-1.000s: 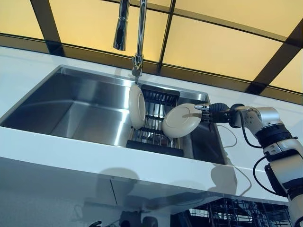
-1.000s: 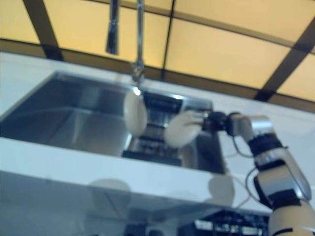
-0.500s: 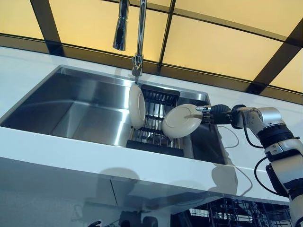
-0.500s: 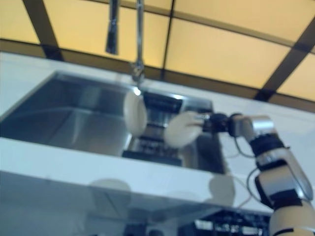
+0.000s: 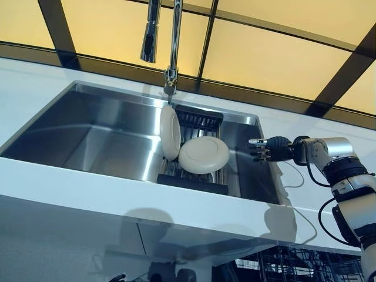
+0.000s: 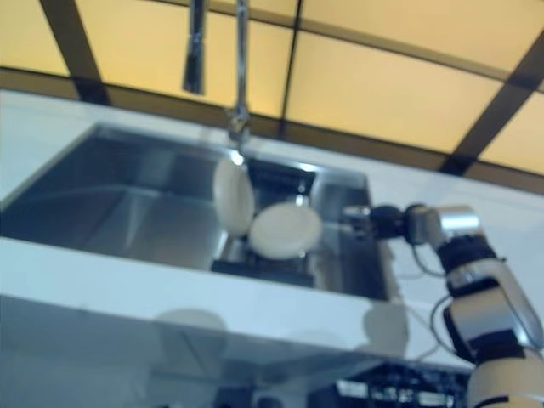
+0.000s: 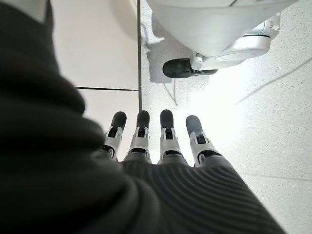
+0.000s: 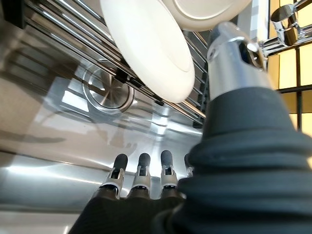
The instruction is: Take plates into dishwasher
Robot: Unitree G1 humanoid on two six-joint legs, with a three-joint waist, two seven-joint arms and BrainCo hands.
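- Round cream plate [image 5: 204,155] is lying tilted on black wire sink rack [image 5: 194,176], beside an upright cream plate [image 5: 170,133].
- Right hand [image 5: 265,148] is hovering empty, fingers [image 8: 141,170] straight.
- Left hand [image 7: 161,146] is hanging idle over floor, fingers relaxed.
- Advice: regrip the near rim firmly before lifting.
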